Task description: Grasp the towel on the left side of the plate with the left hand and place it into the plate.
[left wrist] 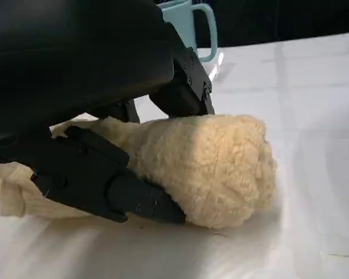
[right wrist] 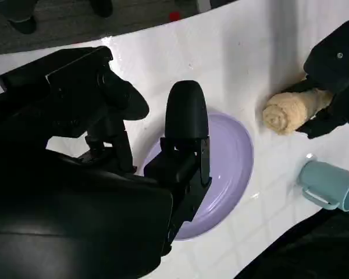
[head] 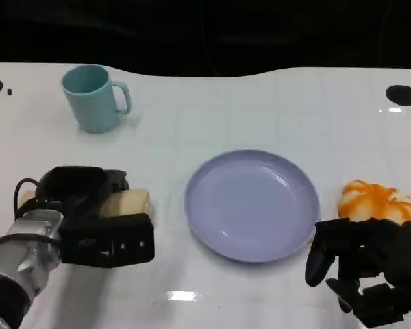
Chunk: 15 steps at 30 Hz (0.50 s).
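Observation:
A rolled cream towel (head: 128, 202) lies on the white table just left of the lavender plate (head: 252, 205). My left hand (head: 89, 219) covers the roll's left part and grips it. In the left wrist view the towel (left wrist: 215, 168) is clasped between one finger low along its near side and the other fingers (left wrist: 183, 87) over its far side, and it still touches the table. The right wrist view shows the same towel (right wrist: 286, 110) end-on in the left hand (right wrist: 337, 64), beyond the plate (right wrist: 235, 157). My right hand (head: 366, 264) rests empty right of the plate, fingers apart.
A teal mug (head: 92, 96) stands at the back left, well behind the towel. An orange and white object (head: 377, 201) lies right of the plate, just above my right hand. The table's dark far edge runs along the top.

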Available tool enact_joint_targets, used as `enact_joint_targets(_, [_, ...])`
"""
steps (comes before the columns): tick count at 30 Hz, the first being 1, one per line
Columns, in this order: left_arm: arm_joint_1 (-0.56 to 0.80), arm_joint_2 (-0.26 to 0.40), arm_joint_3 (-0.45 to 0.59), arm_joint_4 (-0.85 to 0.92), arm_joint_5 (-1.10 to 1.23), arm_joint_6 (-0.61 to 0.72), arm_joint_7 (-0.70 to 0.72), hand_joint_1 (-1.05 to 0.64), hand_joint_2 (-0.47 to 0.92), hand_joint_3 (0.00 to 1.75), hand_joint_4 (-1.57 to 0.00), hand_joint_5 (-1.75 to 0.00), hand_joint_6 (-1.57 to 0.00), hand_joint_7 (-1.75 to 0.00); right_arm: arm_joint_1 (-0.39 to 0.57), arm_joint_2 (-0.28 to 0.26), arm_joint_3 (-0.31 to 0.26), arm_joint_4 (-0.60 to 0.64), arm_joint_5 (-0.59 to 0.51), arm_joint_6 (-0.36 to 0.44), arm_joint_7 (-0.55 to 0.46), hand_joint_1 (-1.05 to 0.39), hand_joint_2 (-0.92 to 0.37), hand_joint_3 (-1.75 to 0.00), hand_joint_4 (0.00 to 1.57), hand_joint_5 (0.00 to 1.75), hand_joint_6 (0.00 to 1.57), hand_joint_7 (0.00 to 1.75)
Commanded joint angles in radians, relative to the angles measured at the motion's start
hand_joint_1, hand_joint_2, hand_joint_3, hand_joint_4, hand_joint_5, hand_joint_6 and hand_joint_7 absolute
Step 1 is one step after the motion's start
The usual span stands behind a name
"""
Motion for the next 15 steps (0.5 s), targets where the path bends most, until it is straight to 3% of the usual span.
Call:
enact_joint_targets(1, [0.022,0.027,0.041,-0.071,-0.037,-0.003,0.002,-0.17,0.61,0.95,-0.88,-1.75,-0.66,-1.74,0.001,-0.014,-0.014,-0.011,-0.001,0.007,0.001,0.02,-0.62,-0.99,0.69,1.67,0.68,1.44])
enact_joint_targets(8, [0.068,0.018,0.097,-0.258,-0.073,0.001,0.026,-0.2,0.55,0.86,-0.9,-1.75,-0.67,-1.75,0.002,-0.014,-0.011,-0.014,-0.004,0.007,-0.001,0.04,-0.63,-0.98,0.7,1.68,0.68,1.44])
enact_joint_targets(15, [0.095,-0.022,0.107,-0.454,-0.091,0.018,-0.029,-0.22,0.53,1.0,-0.89,-1.75,-0.65,-1.75,0.003,-0.013,-0.011,-0.015,-0.002,0.008,0.0,0.04,-0.63,-0.99,0.7,1.68,0.68,1.43])
